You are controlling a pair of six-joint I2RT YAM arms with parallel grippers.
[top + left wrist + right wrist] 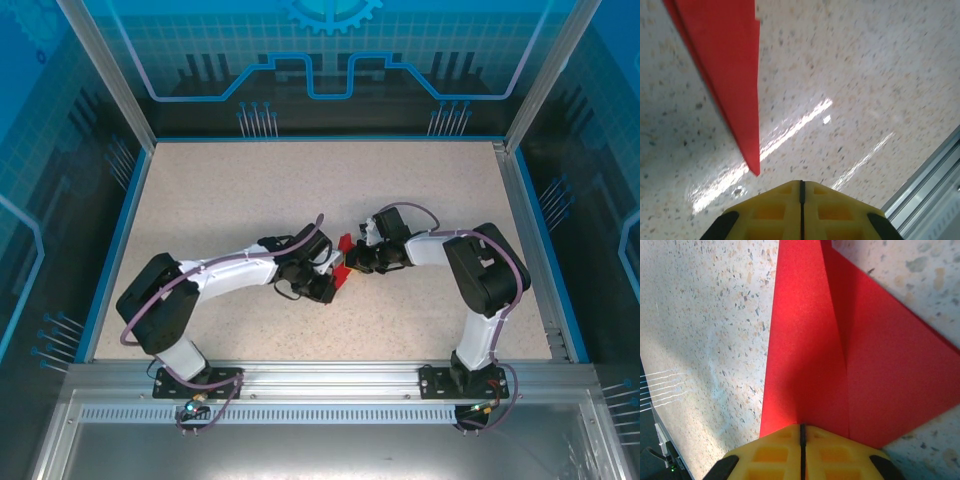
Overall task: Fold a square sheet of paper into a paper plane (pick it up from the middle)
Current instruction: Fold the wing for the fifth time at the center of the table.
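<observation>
Currently logging left hand (801,186) closed on nothing, just short of the pointed red paper (725,65) on the counter (850,100); right hand (801,429) closed too, over the paper's folded edge.

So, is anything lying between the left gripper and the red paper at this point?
Nothing visible does. In the left wrist view, just bare speckled table separates the shut left gripper from the pointed end of the folded red paper. The right gripper sits at the paper's edge.

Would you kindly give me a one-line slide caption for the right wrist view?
Closed yellow right gripper at the near edge of a folded bright red paper sheet on the speckled tabletop.
</observation>
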